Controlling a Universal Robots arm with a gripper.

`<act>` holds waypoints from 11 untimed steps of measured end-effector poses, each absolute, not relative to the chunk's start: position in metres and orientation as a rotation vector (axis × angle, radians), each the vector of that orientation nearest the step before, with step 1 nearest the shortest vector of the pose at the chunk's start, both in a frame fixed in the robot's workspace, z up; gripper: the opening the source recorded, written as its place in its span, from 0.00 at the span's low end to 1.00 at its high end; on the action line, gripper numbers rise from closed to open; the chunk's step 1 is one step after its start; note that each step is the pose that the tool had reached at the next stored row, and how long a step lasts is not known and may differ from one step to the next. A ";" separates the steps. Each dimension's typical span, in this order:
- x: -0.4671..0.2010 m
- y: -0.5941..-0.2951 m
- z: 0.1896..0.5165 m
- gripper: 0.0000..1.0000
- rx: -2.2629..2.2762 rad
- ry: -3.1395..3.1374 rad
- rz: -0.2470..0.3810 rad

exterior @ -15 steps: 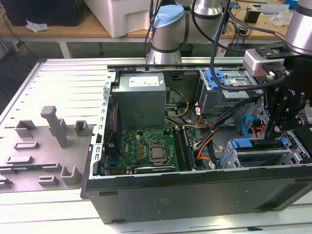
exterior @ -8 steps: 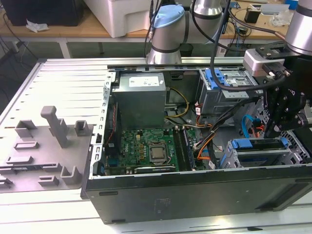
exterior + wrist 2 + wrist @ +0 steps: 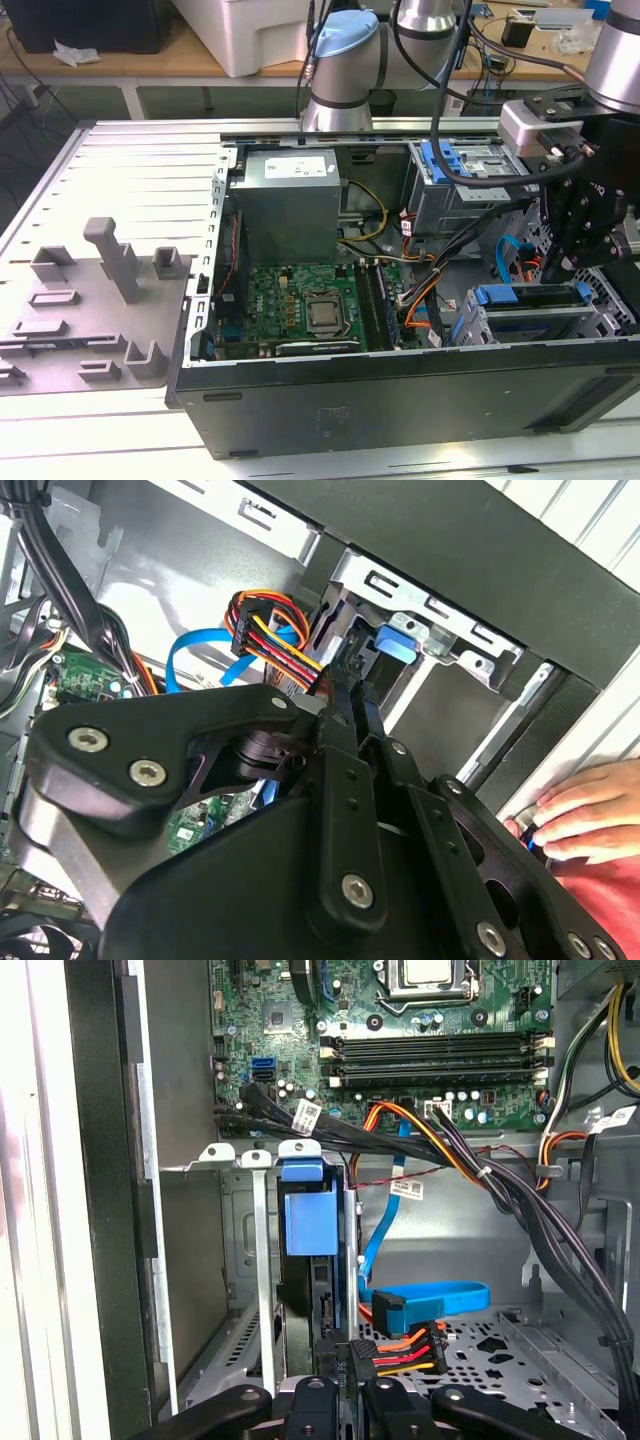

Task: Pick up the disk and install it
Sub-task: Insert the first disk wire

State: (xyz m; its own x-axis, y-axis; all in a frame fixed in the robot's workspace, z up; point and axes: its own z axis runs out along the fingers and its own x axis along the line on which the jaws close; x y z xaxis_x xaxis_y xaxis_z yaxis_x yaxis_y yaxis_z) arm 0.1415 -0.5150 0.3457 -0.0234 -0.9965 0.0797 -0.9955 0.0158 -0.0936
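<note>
Workbenches line the background behind a grey table [image 3: 120, 170] on which an open computer case [image 3: 400, 400] lies on its side. Inside the case, a green motherboard [image 3: 300, 305] sits beside the grey power supply box [image 3: 288, 200]. At the case's front corner stands the drive cage [image 3: 520, 320], and the disk [image 3: 312, 1260] in its blue caddy sits edge-on within that cage. Just above the cage the gripper [image 3: 345, 1385] has its fingers [image 3: 345, 780] pressed close together over the disk's edge. Beyond a strip of table beside the case is a person's hand [image 3: 585, 810].
</note>
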 end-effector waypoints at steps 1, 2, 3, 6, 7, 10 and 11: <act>0.141 -0.515 0.346 0.17 -2.189 2.233 -0.192; 0.141 -0.515 0.346 0.17 -2.189 2.233 -0.192; 0.142 -0.515 0.346 0.17 -2.189 2.233 -0.192; 0.143 -0.515 0.346 0.17 -2.189 2.233 -0.192; 0.143 -0.515 0.346 0.17 -2.189 2.233 -0.192; 0.143 -0.515 0.346 0.17 -2.189 2.233 -0.192; 0.143 -0.515 0.346 0.17 -2.189 2.233 -0.192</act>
